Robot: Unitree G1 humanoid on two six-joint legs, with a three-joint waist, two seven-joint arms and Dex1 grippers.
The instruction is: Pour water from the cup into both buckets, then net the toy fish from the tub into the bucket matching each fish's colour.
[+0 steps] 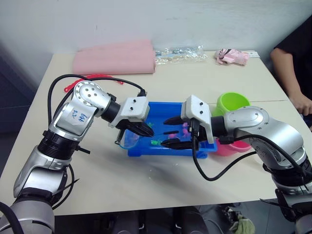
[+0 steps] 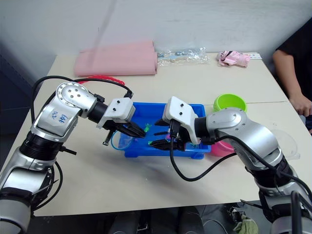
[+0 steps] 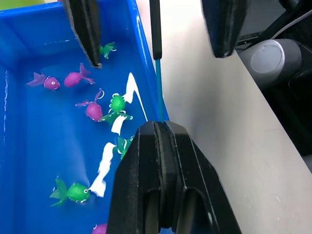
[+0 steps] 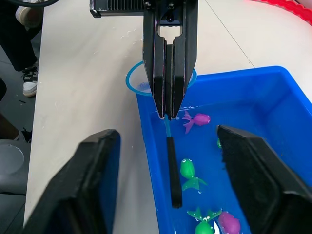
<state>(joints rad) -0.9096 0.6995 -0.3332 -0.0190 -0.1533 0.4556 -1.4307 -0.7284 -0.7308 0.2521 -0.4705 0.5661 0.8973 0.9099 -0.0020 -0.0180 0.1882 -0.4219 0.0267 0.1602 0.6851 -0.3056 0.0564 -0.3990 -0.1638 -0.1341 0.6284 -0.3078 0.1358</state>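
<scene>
The netting step is in hand. At the left, the left gripper (image 4: 168, 105) has its fingers clamped tight on the net (image 4: 167, 127) by the teal shaft next to the hoop, so the blue ring hangs just outside the tub's (image 1: 146, 148) near-left rim and the dark handle juts over the water toward the right gripper (image 1: 176, 131). That gripper hovers over the middle of the tub with fingers spread wide and nothing between them, the handle's tip lying in the gap, so this looks like a handover; the next move calls for it to close on the dark handle before the left lets go. In the water I count about five green toy fish (image 3: 117, 103) and about five pink ones (image 3: 78, 77); others may be hidden. Right of the tub stand two buckets, the green bucket (image 1: 233, 103) farther and the pink bucket (image 1: 229, 147) nearer, just beside the tub's right end.
</scene>
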